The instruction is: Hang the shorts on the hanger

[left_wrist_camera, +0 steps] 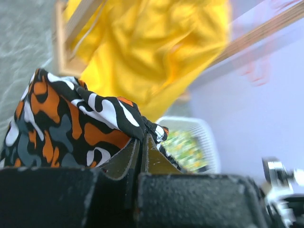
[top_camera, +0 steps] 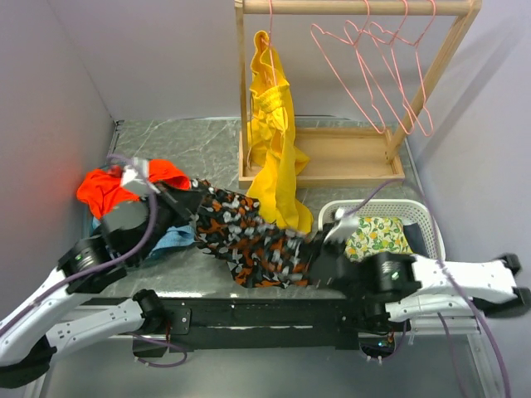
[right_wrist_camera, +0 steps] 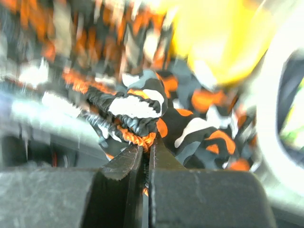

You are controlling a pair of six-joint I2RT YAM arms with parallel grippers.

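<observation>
The camouflage shorts [top_camera: 249,236] hang stretched between my two arms above the grey table. At the shorts' left end my left gripper [top_camera: 187,204] is shut on the fabric. The left wrist view shows its tips [left_wrist_camera: 144,137] pinching a fold of the shorts [left_wrist_camera: 71,118]. My right gripper [top_camera: 320,249] is shut on the shorts' right edge. The right wrist view shows the gathered waistband [right_wrist_camera: 137,111] caught between its closed tips [right_wrist_camera: 147,142]. Several pink wire hangers [top_camera: 371,75] hang empty from the wooden rack's rail at the back right.
A yellow garment [top_camera: 275,145] hangs from the rack [top_camera: 332,157] and drapes down behind the shorts. An orange-red garment [top_camera: 104,186] and a blue cloth [top_camera: 170,240] lie by the left arm. A white basket [top_camera: 419,217] holding a printed cloth sits at the right.
</observation>
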